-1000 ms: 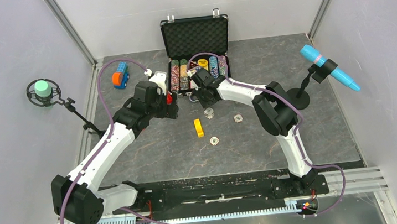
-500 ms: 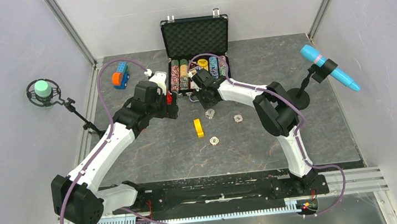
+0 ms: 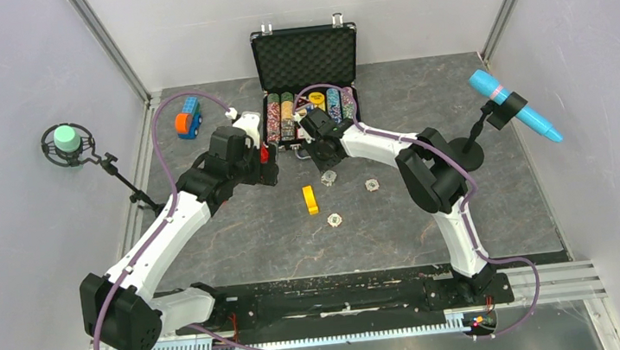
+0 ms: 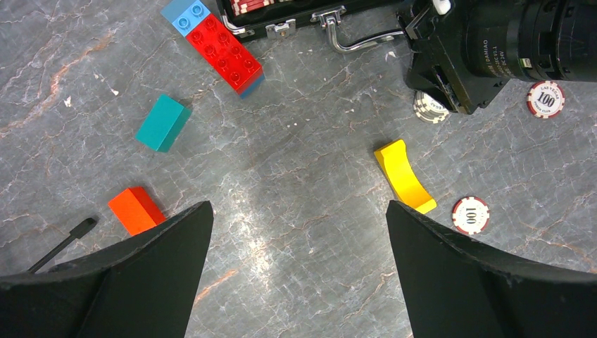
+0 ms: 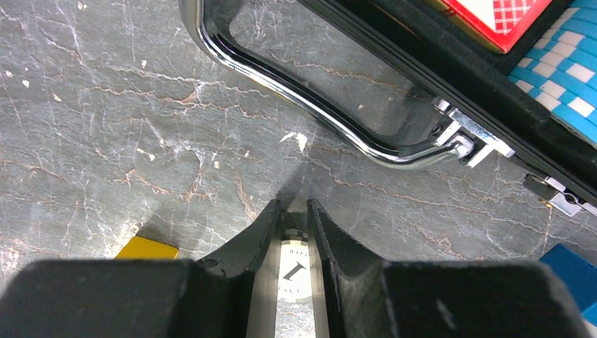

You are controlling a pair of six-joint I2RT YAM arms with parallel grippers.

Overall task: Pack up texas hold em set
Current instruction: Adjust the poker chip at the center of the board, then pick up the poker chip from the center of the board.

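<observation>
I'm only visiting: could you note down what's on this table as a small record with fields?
Case: black poker case, lid open, rows of coloured chips inside
Right hand: part shut over a pale chip marked 1, near the silver handle
Left hand: open, holding nothing
Loose chips: 100 chips, two, lying flat
Other items: yellow block, red and blue brick, teal block, orange block
</observation>
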